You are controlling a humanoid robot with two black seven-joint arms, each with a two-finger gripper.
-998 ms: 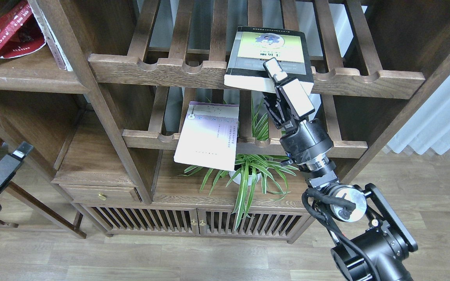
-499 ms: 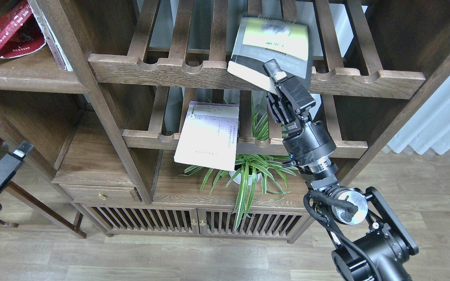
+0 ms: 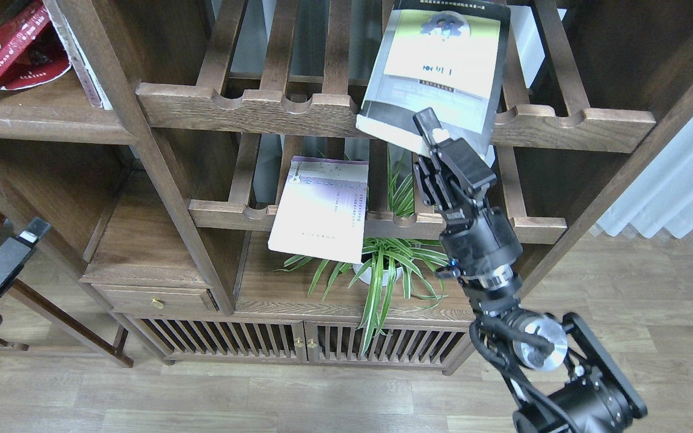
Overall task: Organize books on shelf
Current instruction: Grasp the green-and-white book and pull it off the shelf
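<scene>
My right gripper [image 3: 434, 135] is shut on the lower edge of the thick black-grey book [image 3: 437, 66] with the yellow-green panel. It holds the book tilted up, cover toward me, in front of the upper slatted rack. The pale white-lavender book [image 3: 321, 207] lies on the lower slatted rack and overhangs its front rail. The red book [image 3: 12, 51] lies bent on the solid dark-brown shelf board [image 3: 40, 120] at the upper left. My left gripper [image 3: 21, 240] is low at the left edge, away from the books; its fingers cannot be told apart.
The upper slatted rack [image 3: 250, 108] and the lower slatted rack [image 3: 226, 213] have scalloped front rails. A potted spider plant [image 3: 382, 264] stands under the lower rack. A slanted post [image 3: 160, 174] divides the unit. A drawer [image 3: 154, 297] and slatted cabinet doors [image 3: 298, 343] are below.
My right gripper has closed on the black-grey book and tipped it up, so its cover faces me more fully. The left arm and the other books have not moved.
</scene>
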